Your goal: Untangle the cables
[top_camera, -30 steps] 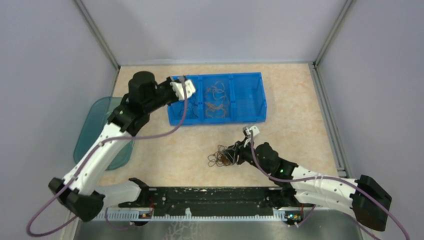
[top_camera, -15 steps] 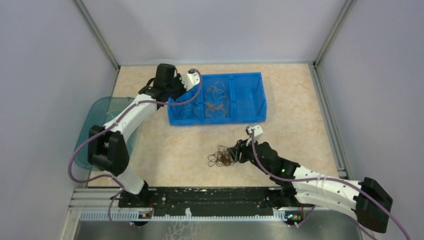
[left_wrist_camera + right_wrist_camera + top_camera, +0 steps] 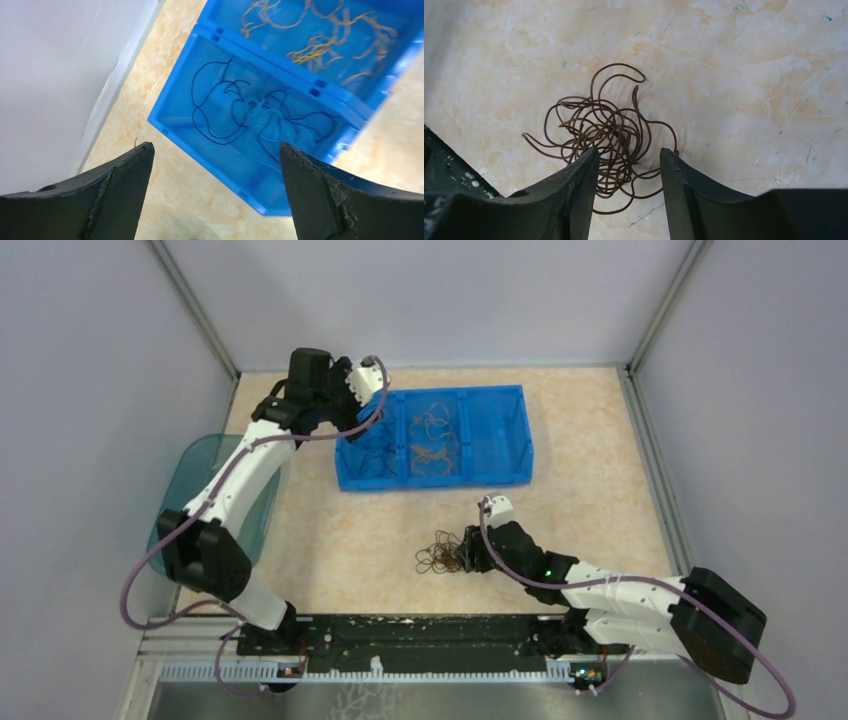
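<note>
Right wrist view: right gripper (image 3: pixel 628 152) half open, brown cables (image 3: pixel 600 125) between its fingers; left wrist view: left gripper (image 3: pixel 215 146) wide open above dark cables (image 3: pixel 248 106) in the blue bin (image 3: pixel 172 107).

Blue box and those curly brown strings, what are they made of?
The blue box looks like moulded plastic: one even colour, thin walls and dividers, a slight shine. The brown tangle looks like thin wire, perhaps plastic-coated: smooth, dull, and stiff enough to hold springy loops off the table. What is inside it can't be seen.
</note>
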### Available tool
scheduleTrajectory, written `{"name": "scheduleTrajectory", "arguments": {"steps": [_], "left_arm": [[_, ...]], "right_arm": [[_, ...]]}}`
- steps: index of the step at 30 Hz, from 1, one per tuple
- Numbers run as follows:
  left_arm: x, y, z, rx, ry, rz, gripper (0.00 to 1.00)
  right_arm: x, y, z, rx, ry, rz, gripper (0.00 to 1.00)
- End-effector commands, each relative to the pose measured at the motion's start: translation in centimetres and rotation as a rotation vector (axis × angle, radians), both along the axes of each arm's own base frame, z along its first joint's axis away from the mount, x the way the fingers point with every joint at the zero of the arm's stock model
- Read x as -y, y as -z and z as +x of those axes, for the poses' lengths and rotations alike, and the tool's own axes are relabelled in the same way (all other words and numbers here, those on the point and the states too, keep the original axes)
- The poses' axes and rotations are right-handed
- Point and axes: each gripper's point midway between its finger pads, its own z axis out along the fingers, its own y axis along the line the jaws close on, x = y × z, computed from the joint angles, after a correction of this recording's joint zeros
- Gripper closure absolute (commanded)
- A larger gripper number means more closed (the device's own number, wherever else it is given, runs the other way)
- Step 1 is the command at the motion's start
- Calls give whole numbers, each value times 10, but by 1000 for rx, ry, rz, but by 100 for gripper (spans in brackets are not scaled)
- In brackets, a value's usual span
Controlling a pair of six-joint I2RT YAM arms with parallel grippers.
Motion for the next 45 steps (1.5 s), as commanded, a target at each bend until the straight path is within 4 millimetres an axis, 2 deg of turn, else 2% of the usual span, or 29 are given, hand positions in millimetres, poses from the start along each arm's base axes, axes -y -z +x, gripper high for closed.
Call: {"name": "scheduleTrajectory", "arguments": {"steps": [1, 7, 10, 14, 16, 18, 21, 24, 26, 28, 31, 34, 37, 39, 45], "left_arm": [[15, -30, -57, -86, 111, -128, 0], [14, -31, -107, -132, 207, -146, 0], [13, -32, -122, -126, 237, -148, 0], [12, -35, -131, -125, 248, -164, 0], [14, -38, -136, -131, 266, -174, 1], [17, -32, -152, -177, 319, -176, 2], [24, -16, -188, -278, 431, -211, 3], [32, 10, -224, -383, 501, -251, 5], [34, 25, -236, -407, 504, -245, 6], [32, 33, -239, -400, 501, -239, 5], [31, 34, -237, -390, 497, -232, 5], [32, 31, -238, -381, 512, -229, 5], [31, 30, -239, -362, 524, -222, 4], [29, 31, -240, -342, 529, -212, 5], [29, 39, -249, -268, 577, -223, 9]], "right_arm": [[-25, -25, 17, 29, -19, 115, 52], [-38, -31, 32, 49, -39, 90, 52], [-33, -33, 39, 43, -35, 90, 55], [-26, -30, 45, 21, -44, 94, 59], [-29, -33, 41, 21, -77, 96, 60], [-35, -43, 34, 43, -139, 125, 60], [-41, -59, 22, 87, -225, 165, 57], [-46, -60, 7, 84, -322, 167, 54], [-51, -56, -6, 71, -388, 160, 50], [-58, -48, -20, 58, -457, 127, 46], [-66, -29, -36, 10, -536, 55, 44], [-66, -4, -35, -34, -541, -62, 44], [-65, 8, -23, -24, -488, -155, 49], [-65, 8, -14, -2, -447, -176, 56], [-73, -21, 7, 101, -328, -72, 89]]}}
